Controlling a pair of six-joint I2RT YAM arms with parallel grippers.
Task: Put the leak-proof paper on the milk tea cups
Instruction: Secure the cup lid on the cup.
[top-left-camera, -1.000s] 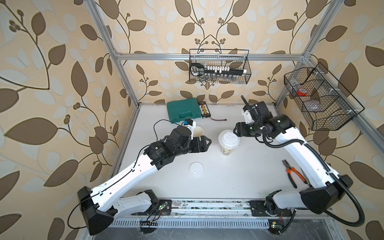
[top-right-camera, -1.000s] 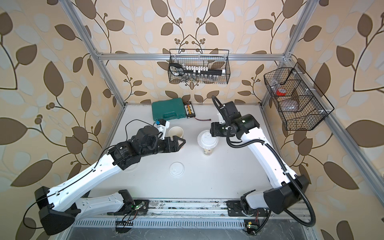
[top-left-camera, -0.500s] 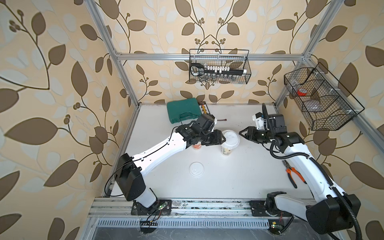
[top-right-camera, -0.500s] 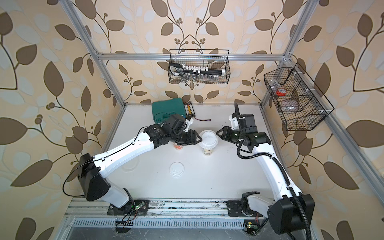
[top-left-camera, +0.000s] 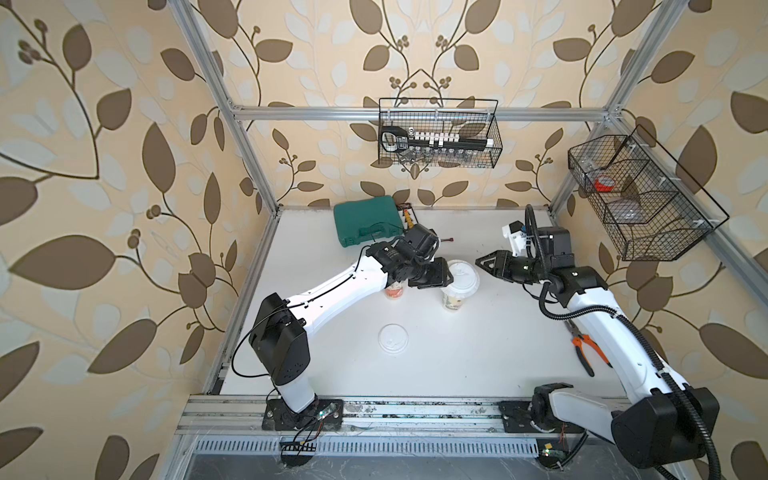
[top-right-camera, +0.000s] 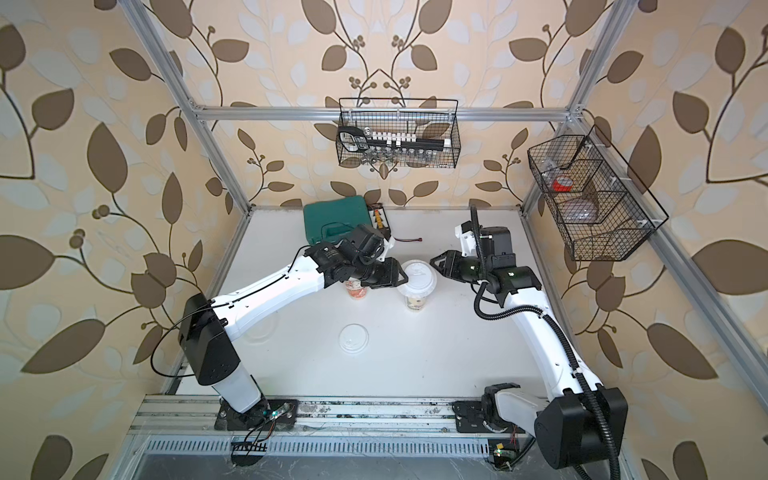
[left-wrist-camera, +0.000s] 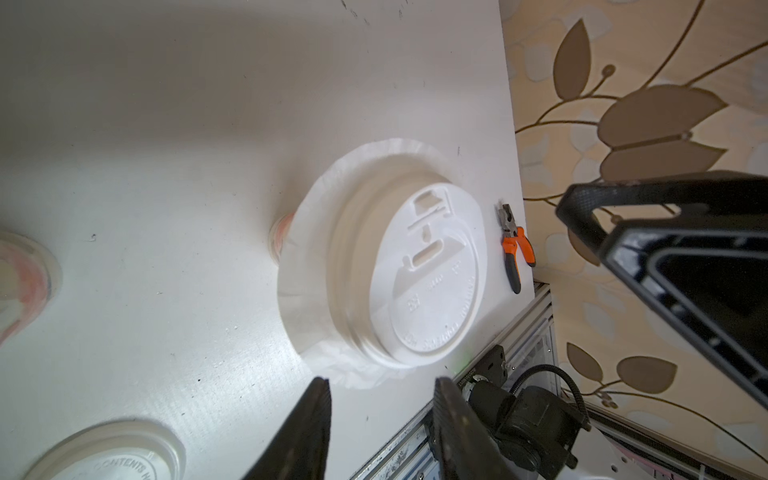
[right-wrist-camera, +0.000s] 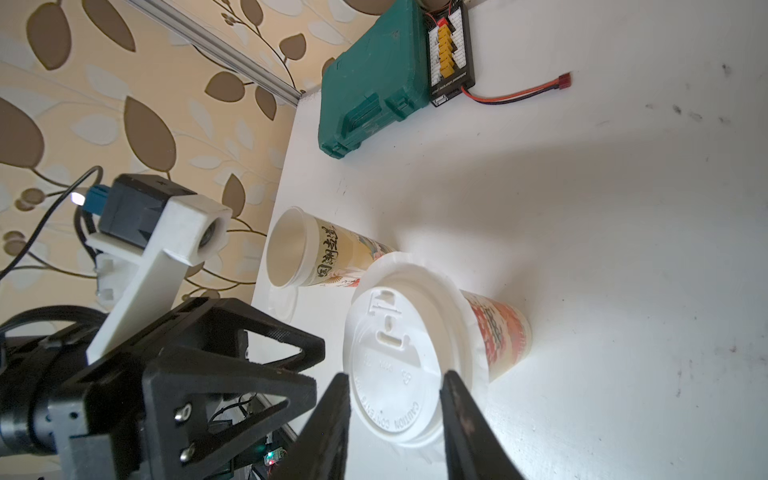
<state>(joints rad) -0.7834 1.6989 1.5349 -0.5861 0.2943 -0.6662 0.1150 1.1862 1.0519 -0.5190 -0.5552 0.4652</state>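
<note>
One milk tea cup (top-left-camera: 454, 300) (right-wrist-camera: 496, 336) stands mid-table wearing a white lid (top-left-camera: 462, 275) (left-wrist-camera: 428, 282). The leak-proof paper (left-wrist-camera: 301, 286) (right-wrist-camera: 471, 332) sticks out as a thin ruffled skirt under that lid. The other milk tea cup (right-wrist-camera: 328, 253) (top-left-camera: 394, 292) stands open beside it, half hidden under my left arm in both top views. My left gripper (top-left-camera: 448, 275) (left-wrist-camera: 380, 401) is open at the lid's left edge, nothing between its fingers. My right gripper (top-left-camera: 478, 262) (right-wrist-camera: 395, 401) is open at the lid's right edge, its fingers apart in front of the rim.
A spare white lid (top-left-camera: 392, 338) (top-right-camera: 353, 338) lies flat nearer the front. A faint round film (right-wrist-camera: 284, 305) lies by the open cup. A green case (top-left-camera: 365, 222) and charger board (right-wrist-camera: 451, 50) sit at the back, orange pliers (top-left-camera: 586, 349) at the right, wire baskets (top-left-camera: 438, 137) on the walls.
My left gripper left the open cup and swung right to the lidded cup. My right gripper drew back, then returned to the lid's right edge. Both jaws have narrowed.
</note>
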